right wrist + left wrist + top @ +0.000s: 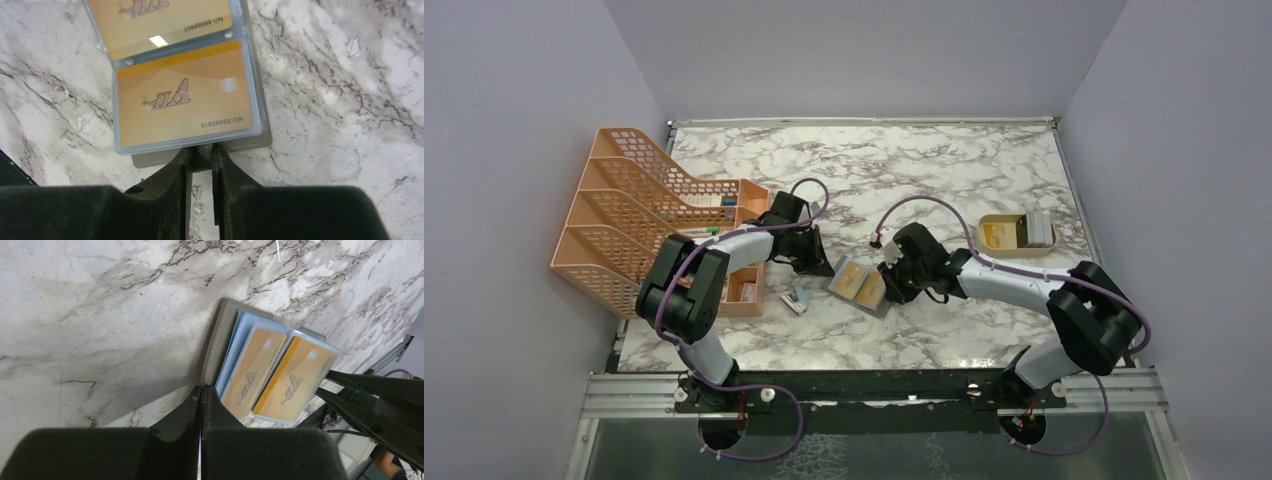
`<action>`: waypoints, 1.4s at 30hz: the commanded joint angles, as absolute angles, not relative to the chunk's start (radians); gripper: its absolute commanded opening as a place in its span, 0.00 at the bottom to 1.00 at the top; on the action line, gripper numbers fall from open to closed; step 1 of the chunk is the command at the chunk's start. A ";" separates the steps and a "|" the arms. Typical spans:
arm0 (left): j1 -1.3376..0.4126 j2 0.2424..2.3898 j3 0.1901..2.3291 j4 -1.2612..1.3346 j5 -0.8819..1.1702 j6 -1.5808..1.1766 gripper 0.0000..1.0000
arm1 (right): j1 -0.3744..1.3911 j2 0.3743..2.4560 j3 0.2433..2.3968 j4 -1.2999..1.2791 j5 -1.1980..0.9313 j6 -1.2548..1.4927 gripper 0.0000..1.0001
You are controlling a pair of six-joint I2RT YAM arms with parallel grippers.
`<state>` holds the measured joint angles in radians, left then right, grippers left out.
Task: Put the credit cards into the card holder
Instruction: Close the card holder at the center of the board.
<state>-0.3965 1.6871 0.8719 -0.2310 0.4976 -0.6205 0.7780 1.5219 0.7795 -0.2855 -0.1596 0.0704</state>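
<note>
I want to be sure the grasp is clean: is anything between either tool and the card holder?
Nothing visible. The left tool, shut, sits at the card holder's grey edge; the right tool is closed around the opposite grey edge. Bare marble table lies around it.

Tan-gold credit cards (180, 95); grey card holder (216, 342) (light blue inside).

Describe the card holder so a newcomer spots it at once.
On the marble table, between the orange mesh rack and the tan tray, lies the card holder. It alone is an open grey wallet showing two gold cards under clear pockets.
</note>
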 commanded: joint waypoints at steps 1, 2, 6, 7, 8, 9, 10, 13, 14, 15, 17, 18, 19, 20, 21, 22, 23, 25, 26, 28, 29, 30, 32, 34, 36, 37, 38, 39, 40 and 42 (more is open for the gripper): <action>-0.405 1.695 0.907 -0.245 0.536 -0.619 0.00 | 0.792 1.444 0.758 -0.094 -0.170 0.069 0.11; -0.405 1.695 0.908 -0.250 0.530 -0.617 0.00 | 0.793 1.433 0.750 -0.078 -0.177 0.076 0.10; -0.401 1.690 0.908 -0.262 0.506 -0.611 0.00 | 0.792 1.395 0.700 0.017 -0.224 0.119 0.09; -0.402 1.690 0.908 -0.262 0.504 -0.611 0.00 | 0.791 1.396 0.692 0.038 -0.237 0.128 0.09; -0.401 1.690 0.908 -0.264 0.502 -0.611 0.00 | 0.792 1.400 0.685 0.059 -0.249 0.134 0.09; -0.400 1.690 0.908 -0.264 0.502 -0.612 0.00 | 0.791 1.407 0.678 0.081 -0.255 0.142 0.08; -0.399 1.688 0.908 -0.265 0.501 -0.612 0.00 | 0.792 1.416 0.671 0.101 -0.261 0.146 0.08; -0.399 1.675 0.908 -0.277 0.478 -0.610 0.00 | 0.793 1.436 0.656 0.143 -0.268 0.157 0.06; -0.397 1.671 0.911 -0.285 0.466 -0.606 0.00 | 0.793 1.441 0.654 0.151 -0.274 0.156 0.06; -0.396 1.668 0.914 -0.293 0.456 -0.601 0.00 | 0.792 1.442 0.654 0.147 -0.278 0.154 0.06; -0.395 1.662 0.918 -0.306 0.436 -0.596 0.00 | 0.791 1.430 0.657 0.130 -0.286 0.140 0.05; -0.395 1.660 0.920 -0.310 0.430 -0.595 0.00 | 0.791 1.422 0.656 0.118 -0.291 0.134 0.05; -0.394 1.659 0.922 -0.312 0.426 -0.594 0.00 | 0.792 1.409 0.651 0.110 -0.303 0.124 0.05; -0.395 1.656 0.922 -0.314 0.422 -0.596 0.00 | 0.792 1.397 0.642 0.102 -0.313 0.116 0.05; -0.395 1.654 0.921 -0.314 0.419 -0.595 0.00 | 0.792 1.388 0.634 0.090 -0.323 0.112 0.05; -0.395 1.653 0.920 -0.316 0.417 -0.596 0.00 | 0.791 1.380 0.631 0.072 -0.326 0.115 0.05; -0.396 1.650 0.919 -0.315 0.415 -0.597 0.00 | 0.791 1.378 0.629 0.053 -0.331 0.125 0.06; -0.395 1.647 0.918 -0.315 0.412 -0.599 0.00 | 0.791 1.383 0.636 0.007 -0.351 0.155 0.08; -0.394 1.645 0.916 -0.315 0.410 -0.598 0.00 | 0.792 1.384 0.635 -0.005 -0.364 0.173 0.10; -0.394 1.642 0.914 -0.315 0.406 -0.600 0.00 | 0.792 1.384 0.619 -0.007 -0.406 0.202 0.15; -0.395 1.639 0.914 -0.315 0.406 -0.601 0.00 | 0.791 1.382 0.607 -0.001 -0.429 0.209 0.17; -0.395 1.638 0.912 -0.315 0.404 -0.602 0.00 | 0.791 1.383 0.598 0.004 -0.452 0.214 0.19; -0.394 1.638 0.910 -0.315 0.399 -0.603 0.00 | 0.791 1.385 0.593 -0.003 -0.480 0.219 0.22; -0.395 1.636 0.908 -0.316 0.395 -0.603 0.00 | 0.792 1.383 0.594 -0.028 -0.499 0.220 0.24; -0.396 1.629 0.904 -0.315 0.388 -0.603 0.00 | 0.792 1.371 0.594 -0.050 -0.525 0.216 0.27; -0.395 1.627 0.902 -0.314 0.384 -0.604 0.00 | 0.791 1.364 0.594 -0.059 -0.542 0.216 0.28; -0.395 1.624 0.900 -0.315 0.380 -0.604 0.00 | 0.793 1.359 0.593 -0.066 -0.562 0.215 0.29; -0.395 1.623 0.898 -0.315 0.377 -0.606 0.00 | 0.792 1.354 0.594 -0.075 -0.577 0.217 0.30; -0.395 1.621 0.897 -0.316 0.376 -0.606 0.00 | 0.791 1.353 0.595 -0.087 -0.590 0.219 0.31; -0.395 1.620 0.895 -0.314 0.376 -0.609 0.00 | 0.792 1.361 0.598 -0.118 -0.616 0.221 0.31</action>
<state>-0.3985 1.6573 0.8955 -0.3180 0.4202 -0.6106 0.7845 1.3804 0.5953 -0.0528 -0.5060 0.2085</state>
